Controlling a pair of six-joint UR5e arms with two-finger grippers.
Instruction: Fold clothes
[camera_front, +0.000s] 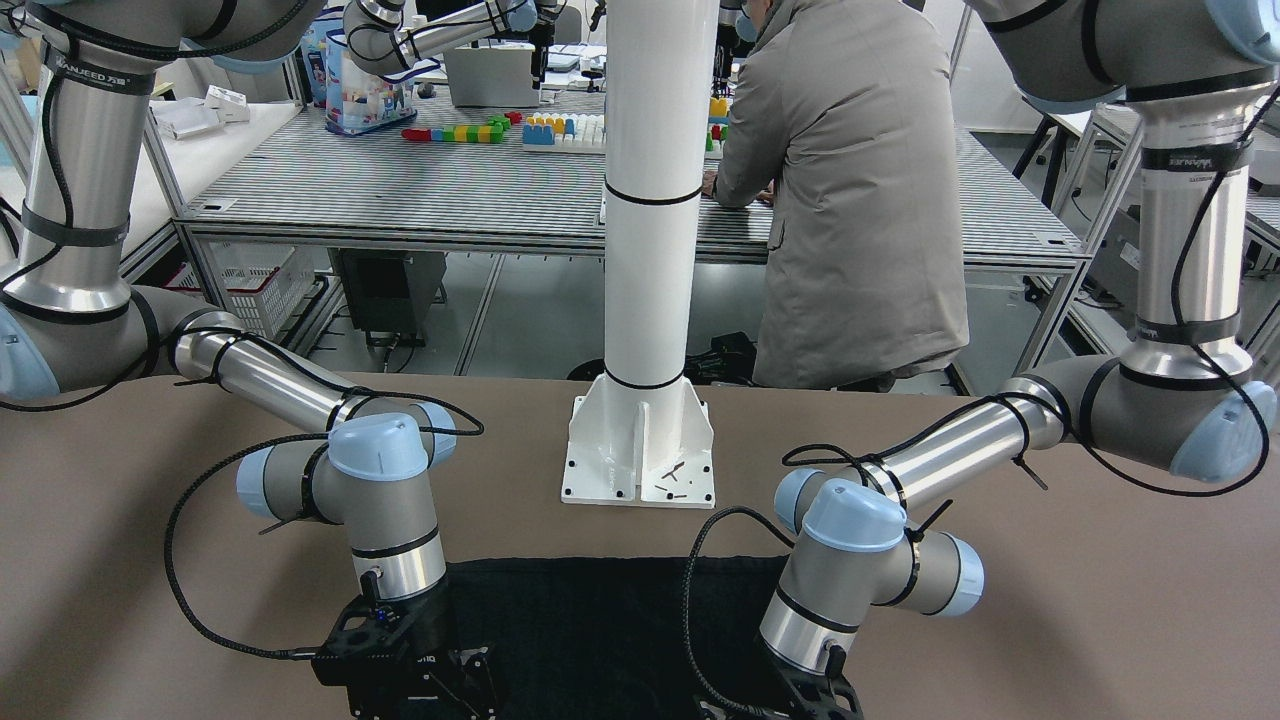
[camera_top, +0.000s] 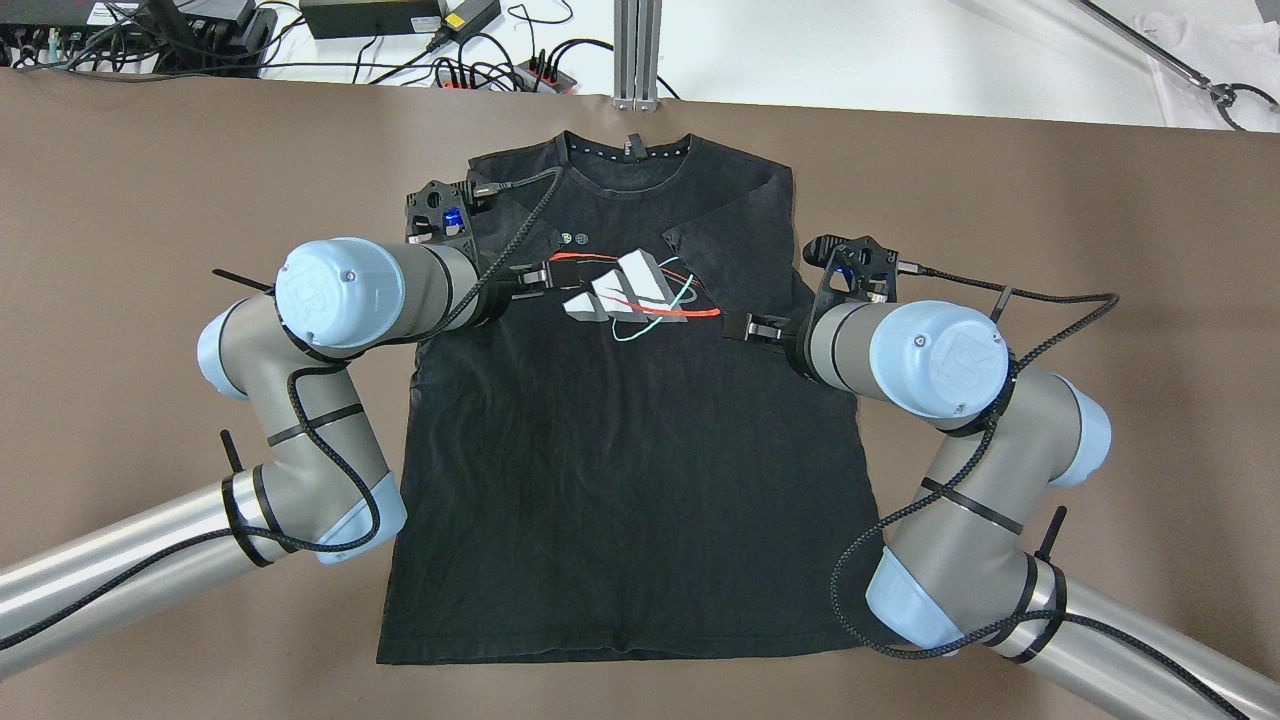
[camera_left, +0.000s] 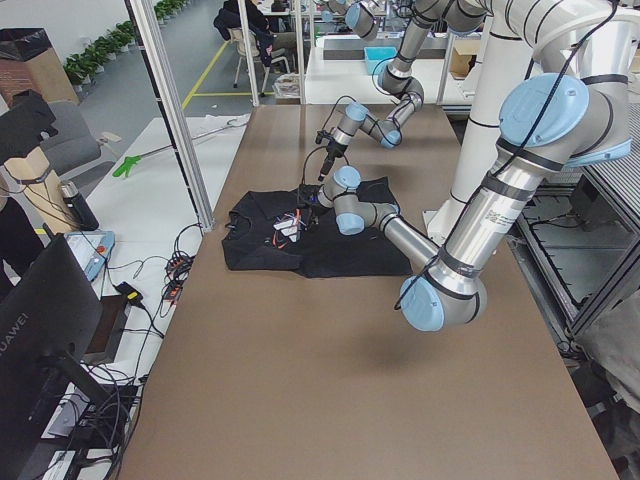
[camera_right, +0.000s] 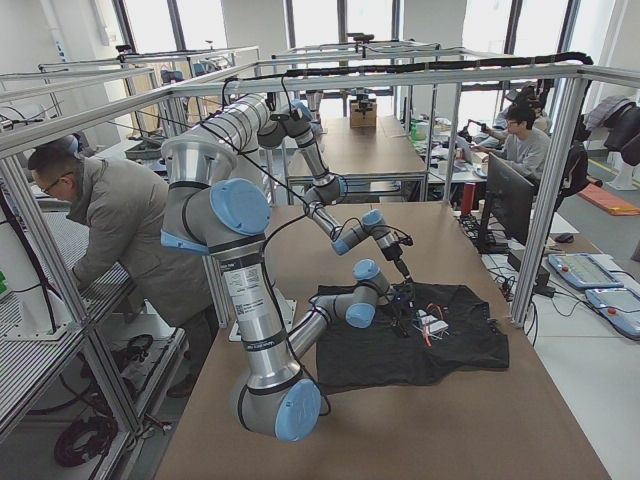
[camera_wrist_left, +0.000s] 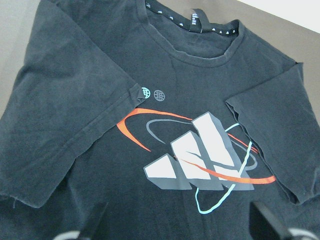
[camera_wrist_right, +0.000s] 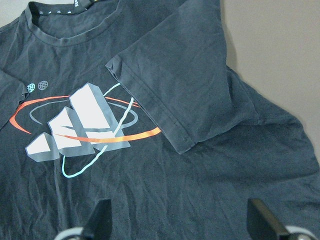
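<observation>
Cloth like this has no stiffness to lean on. The black T-shirt (camera_top: 620, 450) is thin, soft and light, and I judge it will sag, drag and wrinkle if I lift it by one point only. It lies flat and face up on the counter (camera_top: 150, 180), with its collar (camera_top: 628, 150) toward the far edge and its hem (camera_top: 620, 650) nearest my base. Both short sleeves are turned in over the chest, the left sleeve (camera_wrist_left: 75, 125) and the right sleeve (camera_wrist_right: 175, 75), and their cuffs end just beside the print (camera_top: 625, 290).

My left pincer (camera_wrist_left: 180, 231) and right pincer (camera_wrist_right: 180, 227) both hang over the chest with jaws spread wide, holding nothing. For a clean fold I would pinch a doubled edge, at the shoulders or at the two hem corners, on both sides at once and level. A single layer would likely slip free or peel off the one beneath. The weave looks matt, not slippery, so a light squeeze should do.

My fingertips do not touch the fabric but float above it. Each wrist view shows only blurred parts of the fingers (camera_wrist_left: 95, 225) at its lower edge. From overhead my own wrists cover the shirt's side edges by the armpits. The front view cuts both pincers off at its lower edge and shows only a dark strip of shirt.
</observation>
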